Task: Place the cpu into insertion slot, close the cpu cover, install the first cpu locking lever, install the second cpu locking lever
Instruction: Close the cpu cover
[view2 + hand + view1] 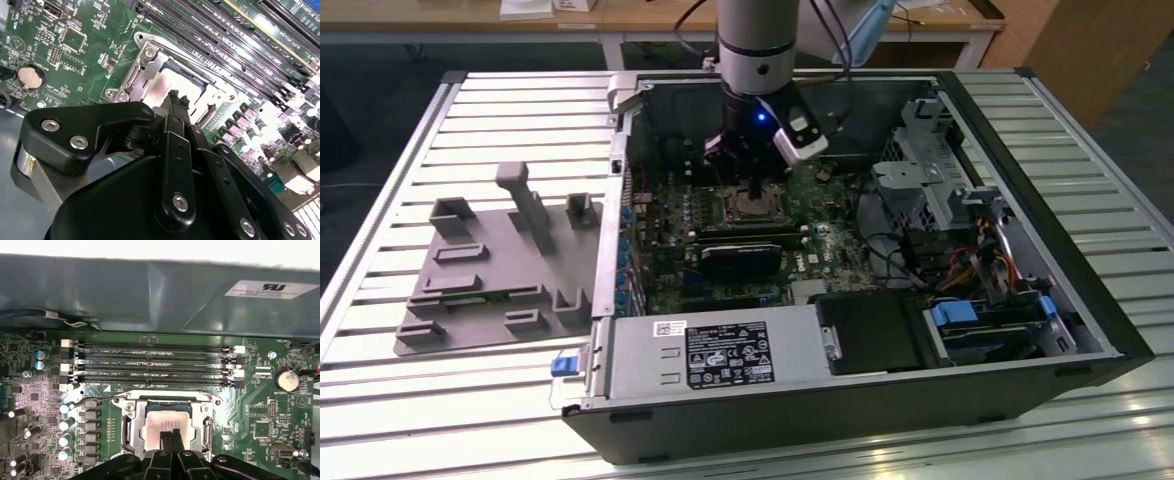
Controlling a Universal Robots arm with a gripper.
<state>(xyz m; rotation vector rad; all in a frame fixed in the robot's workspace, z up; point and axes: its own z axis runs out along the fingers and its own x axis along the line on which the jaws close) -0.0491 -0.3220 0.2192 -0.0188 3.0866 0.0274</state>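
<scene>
An open black computer case [1101,345] lies on its side on a slatted metal desk [400,410], with the green motherboard [670,262] facing up inside it. In the exterior view the arm reaches down from above into the case, and its black end effector [754,190] hangs over the socket area near the middle of the board. In both wrist views the two fingertips [164,436] are clenched together with nothing between them, and they rest on, or just above, the small flat square cpu [157,421] with its silvery-grey metal top. The cpu sits flat inside the square dark insertion slot [167,404]. The thin silvery metal cpu cover [131,429] lies down around the chip, so the top shows through its window. A thin metal wire lever [100,399] runs along the slot's edge, on the side of the four long black memory slots [155,365]; I cannot tell whether it is latched. A round silver coin battery [286,381] sits on the board well apart from the slot. At the exterior view's left a grey moulded fixture tray [494,275] rests on the desk beside the case. A silver power supply box [707,352] fills the near corner of the case.
</scene>
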